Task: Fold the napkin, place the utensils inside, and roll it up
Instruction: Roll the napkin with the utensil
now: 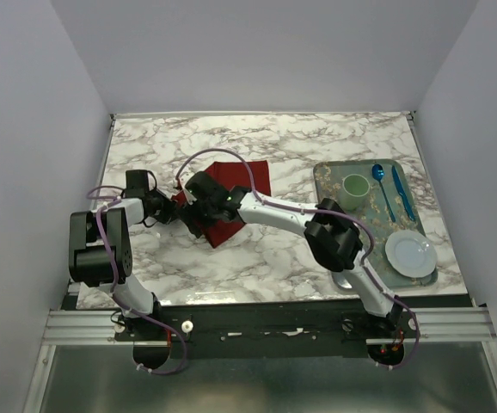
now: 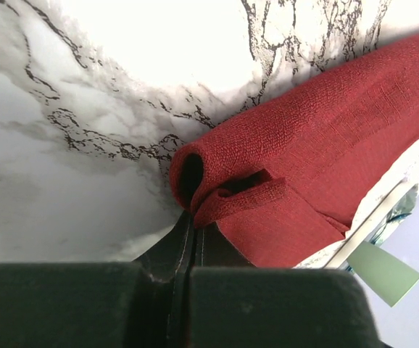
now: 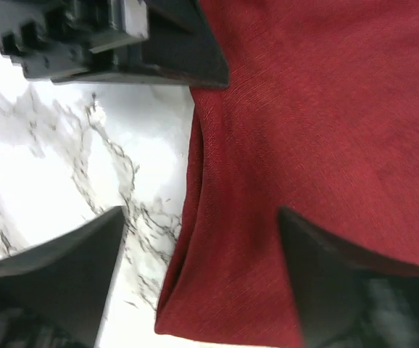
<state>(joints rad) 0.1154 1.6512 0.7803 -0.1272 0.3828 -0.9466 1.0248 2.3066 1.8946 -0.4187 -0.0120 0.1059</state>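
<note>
Dark red cloth lay bunched left of centre on the marble table (image 1: 317,138): the napkin (image 1: 244,179), part flat and part doubled over, with both arms meeting at its left edge. The left gripper (image 2: 193,223) was clamped together on a pinch of that edge, and just beyond its tips the fabric curled over into a loose open tube, so the grip seemed meant to hold a turned-over hem in place, or to lift it for a fold, rather than to drag the whole cloth. The right gripper (image 3: 201,221) hung above the same border with its jaws well apart, one finger over bare marble and the other over cloth, holding nothing; it looked set either to come down and pin the layer flat or to take a second pinch beside the left one, so that the fold would run straight. The utensils (image 1: 401,194), which looked blue in the top view, lay untouched on the tray (image 1: 324,172) at the right, well apart from the napkin, alongside a green cup (image 1: 355,187) and a white plate (image 1: 410,252). By that layout the work was in its folding stage, with neither the loading of cutlery nor the rolling yet begun. Soft cloth such as this could slip or unroll once released, which would explain the need for two holds.
</note>
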